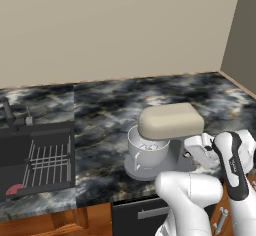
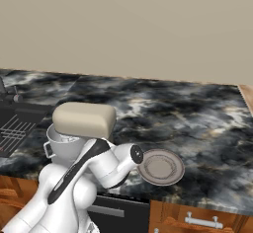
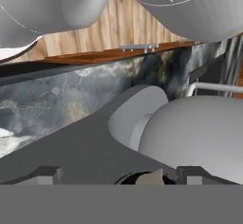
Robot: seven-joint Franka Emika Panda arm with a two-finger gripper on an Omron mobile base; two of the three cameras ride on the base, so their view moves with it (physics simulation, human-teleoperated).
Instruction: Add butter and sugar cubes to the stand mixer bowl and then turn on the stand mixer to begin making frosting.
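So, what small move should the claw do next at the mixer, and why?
Probably close the claw on the small round knob of the stand mixer: it sits between the wide-apart fingertips, not yet gripped.

A plain beige wall (image 1: 115, 25) rises behind the dark marbled stone counter (image 1: 110, 105), with a black sink basin (image 1: 35, 155) at left and orange-brown wooden cabinets (image 2: 197, 219) below.
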